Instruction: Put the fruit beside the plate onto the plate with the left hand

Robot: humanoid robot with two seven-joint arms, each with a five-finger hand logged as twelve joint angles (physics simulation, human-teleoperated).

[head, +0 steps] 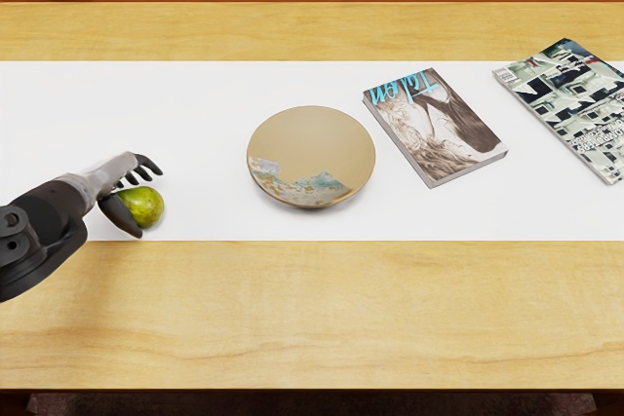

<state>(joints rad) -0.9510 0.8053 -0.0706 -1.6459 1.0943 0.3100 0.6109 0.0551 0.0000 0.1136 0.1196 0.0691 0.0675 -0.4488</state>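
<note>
At lower left of the frame, my left hand (112, 188) cups the green pear (146, 207), fingers outstretched above it and thumb below, not yet clamped, seemingly readying a grasp; the plate (312, 138) sits centre frame, well apart.

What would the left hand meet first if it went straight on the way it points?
The pear, sitting between the left hand's thumb and fingers; contact unclear. Beyond it, the plate.

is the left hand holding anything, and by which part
The left hand is at the pear's left side, but whether it grips it cannot be told.
</note>
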